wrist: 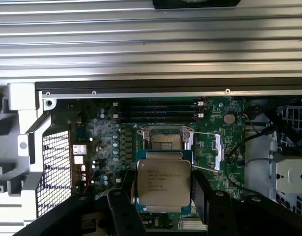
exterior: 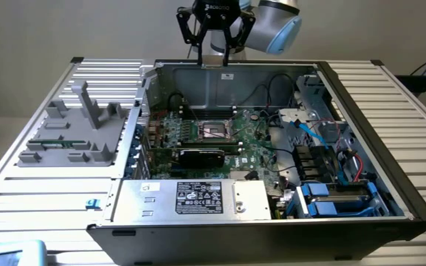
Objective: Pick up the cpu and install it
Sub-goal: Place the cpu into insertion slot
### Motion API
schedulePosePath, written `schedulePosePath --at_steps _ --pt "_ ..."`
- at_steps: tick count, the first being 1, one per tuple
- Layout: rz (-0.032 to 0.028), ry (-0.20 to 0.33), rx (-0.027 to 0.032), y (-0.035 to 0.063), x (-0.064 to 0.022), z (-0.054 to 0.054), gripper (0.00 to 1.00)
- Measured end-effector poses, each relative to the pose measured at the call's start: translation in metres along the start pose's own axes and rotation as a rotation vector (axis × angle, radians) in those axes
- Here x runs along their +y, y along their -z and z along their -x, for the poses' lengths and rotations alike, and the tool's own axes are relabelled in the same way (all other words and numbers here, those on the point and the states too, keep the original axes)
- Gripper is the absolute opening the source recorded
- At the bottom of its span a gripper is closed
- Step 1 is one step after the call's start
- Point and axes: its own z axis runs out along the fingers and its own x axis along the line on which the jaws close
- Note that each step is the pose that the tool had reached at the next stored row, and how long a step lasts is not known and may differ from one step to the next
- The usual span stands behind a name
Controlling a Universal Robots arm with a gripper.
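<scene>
The cpu (wrist: 163, 182) is pinched in the gripper (wrist: 163, 199), jaws partly open around it. Best to hold it flat and match its corners to the socket (wrist: 165, 142).

A robotics lab: an opened computer case (exterior: 235, 86) lies on a slatted aluminium desk (exterior: 398, 111), with a robot arm (exterior: 272, 19) above it, its gripper (exterior: 214, 60) clasping the cpu (wrist: 163, 182)

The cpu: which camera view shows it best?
The wrist view: the cpu lies face-on between the fingers of the tool, its silvery top and printed text plain. The exterior view gives just a small pale sliver of it at the tool's tips, above the open case.
</scene>
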Motion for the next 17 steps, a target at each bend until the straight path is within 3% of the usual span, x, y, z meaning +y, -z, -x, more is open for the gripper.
schedulePosePath --at_steps 10,17 --pt "0.0001 -0.003 0.0000 0.0000 0.0000 0.0000 0.55" --pt "0.0035 -0.103 -0.0017 -0.0001 0.0000 0.0000 0.55"
